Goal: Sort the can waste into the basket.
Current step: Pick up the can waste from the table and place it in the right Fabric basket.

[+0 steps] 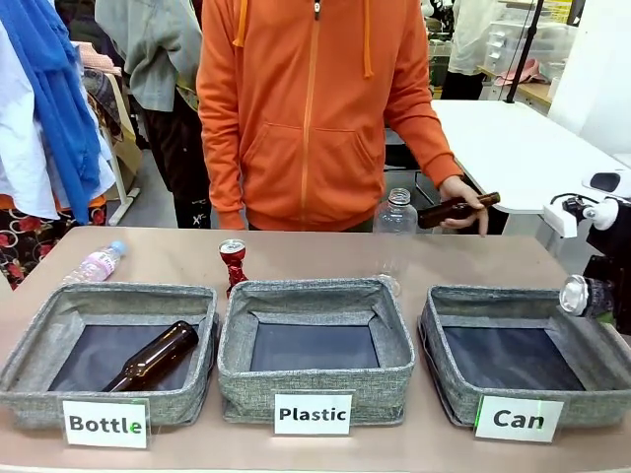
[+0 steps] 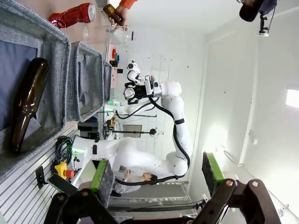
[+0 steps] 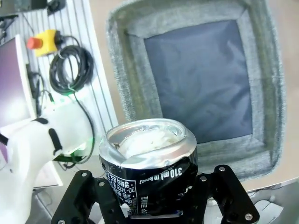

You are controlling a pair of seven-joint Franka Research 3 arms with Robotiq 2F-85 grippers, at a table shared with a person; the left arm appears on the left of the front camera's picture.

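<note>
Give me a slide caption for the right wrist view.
Right pincer grips the dented black can, with the grey basket open below.

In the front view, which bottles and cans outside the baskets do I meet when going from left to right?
lying plastic bottle → red can → upright plastic bottle → brown bottle in the person's hand → black can, held up

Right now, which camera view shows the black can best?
The right wrist view: the black can sits close up in the right pincer, dented silver top and print readable. The front view catches its silver top at the right edge; the left wrist view shows a tiny far-off glint.
</note>
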